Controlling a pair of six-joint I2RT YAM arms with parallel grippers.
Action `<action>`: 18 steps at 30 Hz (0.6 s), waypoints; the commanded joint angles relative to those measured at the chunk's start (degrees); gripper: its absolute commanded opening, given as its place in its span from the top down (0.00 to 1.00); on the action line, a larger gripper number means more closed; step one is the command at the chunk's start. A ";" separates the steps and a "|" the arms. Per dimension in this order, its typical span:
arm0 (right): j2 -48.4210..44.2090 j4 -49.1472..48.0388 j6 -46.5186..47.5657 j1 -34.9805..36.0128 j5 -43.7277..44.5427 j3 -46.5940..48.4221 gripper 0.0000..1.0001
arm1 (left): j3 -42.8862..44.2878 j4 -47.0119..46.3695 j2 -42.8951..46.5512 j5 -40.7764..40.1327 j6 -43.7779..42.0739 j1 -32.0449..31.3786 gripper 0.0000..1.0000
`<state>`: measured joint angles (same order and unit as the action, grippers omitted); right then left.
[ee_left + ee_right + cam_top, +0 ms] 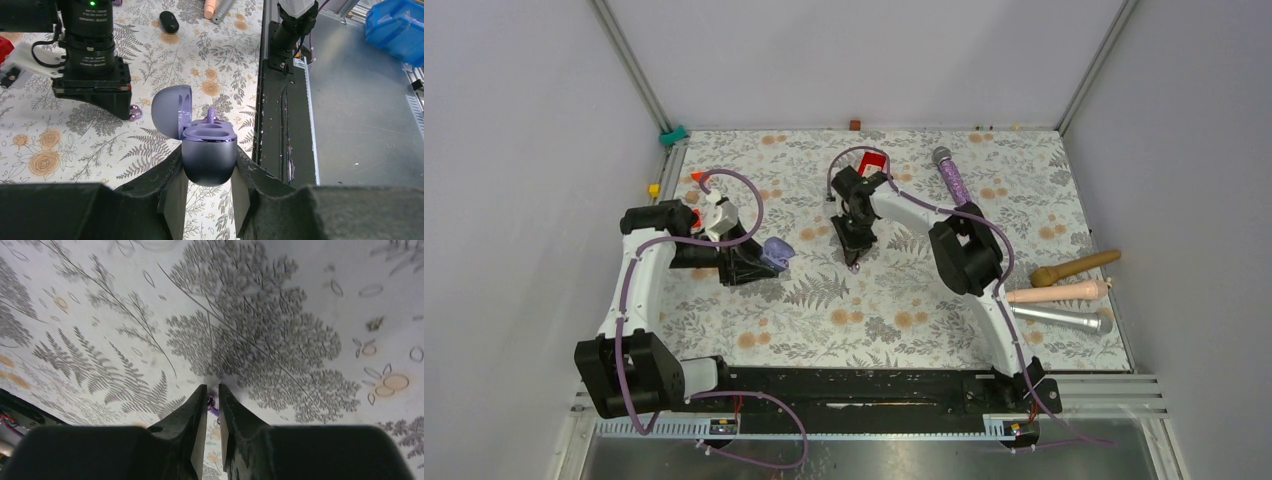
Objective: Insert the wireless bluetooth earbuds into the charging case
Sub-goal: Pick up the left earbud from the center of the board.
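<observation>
My left gripper [209, 172] is shut on the charging case [208, 155], a lavender-grey oval, and holds it upright by its lower half with the lid [172, 110] swung open to the left. A small purple piece [211, 114] sticks up from the far side of its tray. From above, the case [779, 250] sits left of centre. My right gripper [213, 399] points down at the cloth, its jaws nearly together on a tiny glossy purple earbud [212, 403]. In the left wrist view that earbud [135, 112] shows at the right gripper's tips, left of the case. I see no other earbud.
A black oval object [169, 21] lies further out on the fern-print cloth. A purple glitter microphone [951, 180] and wooden [1074, 268], pink [1059, 292] and silver [1064, 320] microphones lie at the right. The black rail [854, 385] runs along the near edge.
</observation>
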<state>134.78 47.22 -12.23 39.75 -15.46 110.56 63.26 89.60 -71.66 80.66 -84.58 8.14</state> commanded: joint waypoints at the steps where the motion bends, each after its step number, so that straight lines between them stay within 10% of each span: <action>1: -7.00 -1.17 1.54 0.06 3.34 -5.18 0.78 | 0.88 2.62 1.59 3.36 -2.84 0.30 1.00; 18: -15.07 -3.78 5.61 -2.61 4.46 -18.27 0.75 | 0.27 2.59 1.87 3.57 -3.44 0.30 1.00</action>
<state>122.91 44.21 -7.99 38.52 -11.44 93.47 63.26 90.00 -70.96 80.86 -85.58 8.16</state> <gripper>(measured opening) 0.251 0.324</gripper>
